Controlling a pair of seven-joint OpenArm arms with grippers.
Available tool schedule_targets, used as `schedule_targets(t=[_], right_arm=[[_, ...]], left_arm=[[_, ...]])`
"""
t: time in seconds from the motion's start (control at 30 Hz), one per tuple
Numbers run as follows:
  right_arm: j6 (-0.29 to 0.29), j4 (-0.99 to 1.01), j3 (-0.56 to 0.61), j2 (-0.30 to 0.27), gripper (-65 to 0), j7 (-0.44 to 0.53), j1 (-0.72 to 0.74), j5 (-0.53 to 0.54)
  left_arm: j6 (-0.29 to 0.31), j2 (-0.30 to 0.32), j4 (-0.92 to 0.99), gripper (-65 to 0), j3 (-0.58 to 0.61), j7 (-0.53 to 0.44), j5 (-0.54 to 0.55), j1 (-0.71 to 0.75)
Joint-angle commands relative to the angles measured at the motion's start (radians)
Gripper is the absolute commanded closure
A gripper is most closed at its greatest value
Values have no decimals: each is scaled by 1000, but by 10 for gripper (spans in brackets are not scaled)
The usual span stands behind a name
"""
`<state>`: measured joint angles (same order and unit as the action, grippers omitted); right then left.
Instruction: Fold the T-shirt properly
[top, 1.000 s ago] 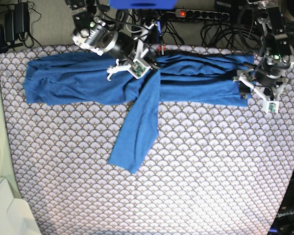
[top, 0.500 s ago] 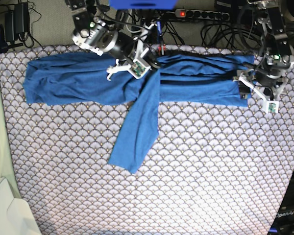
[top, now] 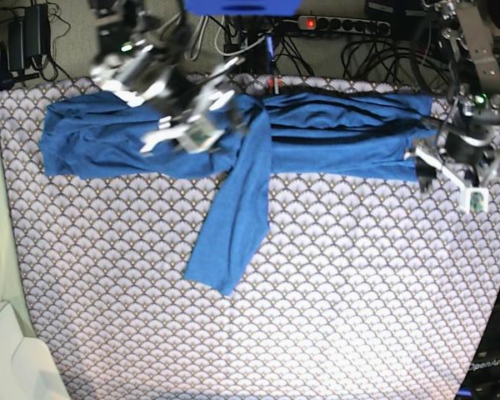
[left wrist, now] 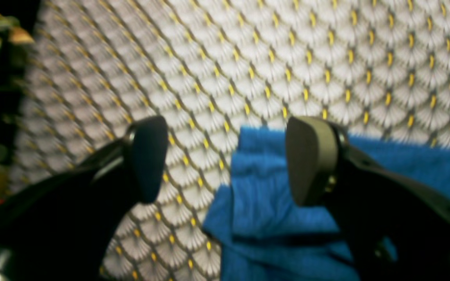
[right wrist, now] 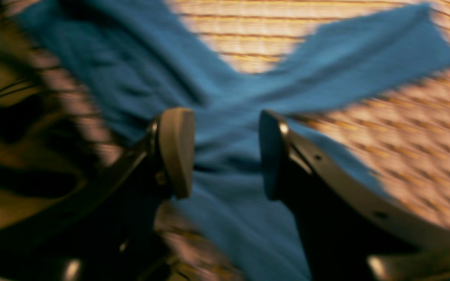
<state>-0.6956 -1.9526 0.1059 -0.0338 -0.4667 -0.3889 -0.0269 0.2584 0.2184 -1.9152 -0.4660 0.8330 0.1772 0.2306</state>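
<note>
The blue T-shirt [top: 333,133] lies as a long folded band across the back of the table, with one sleeve [top: 233,217] trailing diagonally toward the front. My right gripper [top: 168,132] hovers, blurred, over the band left of the middle. In its wrist view the right gripper [right wrist: 225,152] is open with shirt cloth [right wrist: 233,105] beneath it and nothing between the fingers. My left gripper [top: 427,169] is at the band's right end. In its wrist view the left gripper [left wrist: 229,160] stands open high above the shirt's end [left wrist: 264,195].
A grey-white scallop-patterned cloth [top: 358,292] covers the table. Cables and a power strip [top: 342,25] lie beyond the back edge. A pale box [top: 12,367] sits at the front left corner.
My right gripper has opened and swung left over the band. The left arm has shifted slightly toward the front. The shirt lies as before.
</note>
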Motion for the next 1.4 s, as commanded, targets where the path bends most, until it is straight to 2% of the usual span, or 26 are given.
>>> schedule_targets(t=[0.0, 0.1, 0.27, 0.37, 0.5, 0.6, 0.7, 0.83, 0.93, 1.07, 1.2, 1.37], right_arm=[[-3, -17, -31, -1, -283, 18, 1, 11], [-3, -17, -120, -4, -284, 18, 1, 11], [-3, -21, -231, -31, -285, 12, -3, 11], [-3, -24, -309, -24, -285, 12, -3, 11], [-3, -24, -406, -24, -285, 10, -5, 11], [-3, -24, -456, -24, -285, 10, -5, 11], [-3, -24, -489, -24, -285, 10, -5, 9], [-3, -24, -492, -15, -284, 1, -8, 8], [-3, -24, -498, 5, -284, -57, -3, 6], [-3, -24, -504, 33, -284, -76, 1, 8], [-3, -24, -501, 53, -284, -76, 21, 8], [-3, -24, -499, 73, -284, -76, 32, 8]], left_arm=[[-1, 9, -27, -462, 20, -30, 9, -33], [-6, -3, -34, -462, 131, -34, 9, -101], [-11, -92, 0, -462, 329, -34, -2, -264], [-14, -150, 93, -461, 441, -39, -8, -365], [-14, -244, 302, -460, 579, -54, -120, -491], [-14, -311, 515, -459, 657, -165, -189, -572], [-14, -375, 718, -458, 683, -287, -229, -635], [-14, -375, 972, -458, 686, -427, -219, -741], [-14, -375, 1133, -458, 694, -548, -206, -796], [-14, -375, 1298, -458, 795, -671, -86, -862], [-14, -375, 1353, -458, 883, -713, 9, -891], [-14, -375, 1351, -458, 918, -714, 52, -897]])
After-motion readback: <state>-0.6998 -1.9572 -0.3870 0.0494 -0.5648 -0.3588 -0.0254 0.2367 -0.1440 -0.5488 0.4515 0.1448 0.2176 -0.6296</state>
